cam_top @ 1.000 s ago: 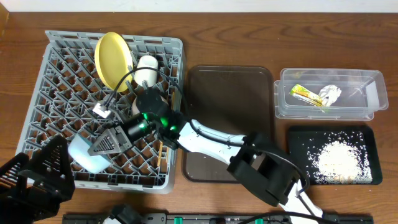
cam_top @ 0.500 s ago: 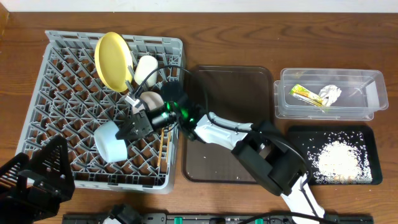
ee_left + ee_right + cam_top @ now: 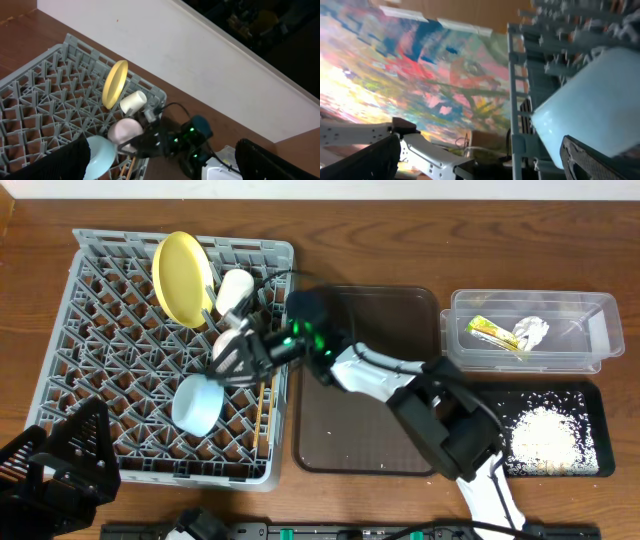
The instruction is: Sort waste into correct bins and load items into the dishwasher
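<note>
- While the right gripper (image 3: pixel 232 363) hangs over the middle of the large square grey plastic dish rack (image 3: pixel 70 330), its fingers stand wide apart with nothing clamped. My wrist view shows one at each lower corner, both free.
- Light blue bowl (image 3: pixel 197 402): in the rack, toward 5 o'clock from rack centre and just below the fingertips. As far as I can tell it is apart from them. It sits tipped, not flat on its base.
- Round yellow plate (image 3: pixel 183 278) stands on edge at 12 o'clock of the rack, with the small white cup (image 3: pixel 236 287) beside it at 1 o'clock.
- White bowl (image 3: pixel 125 131) sits close against the right wrist. Thin wooden chopsticks (image 3: pixel 262 408) lie at 4 o'clock by the right wall.
- Left gripper (image 3: pixel 75 442): parked off the rack's 7 o'clock corner, jaws apart, empty.
- Waste looks sorted. The green-and-yellow snack wrapper (image 3: pixel 490 331) and crumpled white tissue (image 3: pixel 533 330) are in the clear rectangular plastic tub (image 3: pixel 605 345) at 2 o'clock of the table.
- Whitish rice scraps (image 3: pixel 545 435) are on the shallow black tray (image 3: pixel 480 410) at 4 o'clock.
- Risk one: a spread finger catches the blue bowl's rim on the pull-out and rolls it onto the chopsticks, because the bowl is tipped and so near.
- Risk two: if I lift on a slant, the wrist or its cable nudges the white bowl or cup, and the cup topples the plate.
</note>
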{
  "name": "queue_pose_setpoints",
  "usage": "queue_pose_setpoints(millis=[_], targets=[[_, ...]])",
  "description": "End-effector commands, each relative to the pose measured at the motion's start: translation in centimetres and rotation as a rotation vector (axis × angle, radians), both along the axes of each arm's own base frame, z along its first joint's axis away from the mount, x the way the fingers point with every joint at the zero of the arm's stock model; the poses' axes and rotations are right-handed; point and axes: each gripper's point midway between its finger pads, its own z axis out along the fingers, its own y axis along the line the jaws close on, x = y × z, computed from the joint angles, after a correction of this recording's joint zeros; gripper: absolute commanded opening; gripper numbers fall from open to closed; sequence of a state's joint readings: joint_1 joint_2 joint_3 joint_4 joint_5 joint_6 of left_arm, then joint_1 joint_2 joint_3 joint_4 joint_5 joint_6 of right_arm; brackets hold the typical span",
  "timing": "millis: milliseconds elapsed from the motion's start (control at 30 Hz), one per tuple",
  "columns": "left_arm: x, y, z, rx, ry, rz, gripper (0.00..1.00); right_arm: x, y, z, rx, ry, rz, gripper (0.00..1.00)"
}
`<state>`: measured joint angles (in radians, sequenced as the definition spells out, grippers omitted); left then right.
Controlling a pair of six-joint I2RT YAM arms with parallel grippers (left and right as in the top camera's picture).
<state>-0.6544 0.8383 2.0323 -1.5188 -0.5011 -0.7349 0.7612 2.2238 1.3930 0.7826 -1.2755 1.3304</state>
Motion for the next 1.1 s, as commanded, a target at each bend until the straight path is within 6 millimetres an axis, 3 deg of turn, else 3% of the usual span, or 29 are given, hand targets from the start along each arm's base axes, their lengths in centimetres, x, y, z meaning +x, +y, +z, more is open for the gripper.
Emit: queue_pose_setpoints(millis=[0,133,267,367,600,733,833,967,1067], targets=[[-0.1,0.4,0.1,0.01,-0.009,0.017,0.94,1.9,-1.9,2.1,0.035,0.011,-0.012,0.99],[-0.1,0.4,0.1,0.01,-0.009,0.017,0.94,3.3,-4.1,6.0,0.13,-0.036,-0.039,0.99],[-0.1,0.4,0.1,0.01,-0.009,0.017,0.94,4.9,-6.8,8.4,0.172,-0.075,-0.075,0.99],[-0.1,0.4,0.1,0.01,-0.009,0.017,0.94,6.6,-9.0,9.3,0.174,-0.106,-0.111,0.99],[-0.1,0.4,0.1,0.01,-0.009,0.017,0.94,13.0,-16.5,10.2,0.161,-0.133,-0.294,0.99],[-0.1,0.4,0.1,0.01,-0.009,0.017,0.94,13.6,-18.8,9.5,0.118,-0.133,-0.284,0.99],[-0.1,0.4,0.1,0.01,-0.009,0.017,0.94,14.7,-20.5,10.8,0.138,-0.137,-0.347,0.99],[-0.1,0.4,0.1,0.01,-0.009,0.017,0.94,17.8,-25.6,13.8,0.174,-0.171,-0.512,0.99],[-0.1,0.4,0.1,0.01,-0.009,0.017,0.94,19.0,-30.2,16.1,0.175,-0.195,-0.619,0.99]])
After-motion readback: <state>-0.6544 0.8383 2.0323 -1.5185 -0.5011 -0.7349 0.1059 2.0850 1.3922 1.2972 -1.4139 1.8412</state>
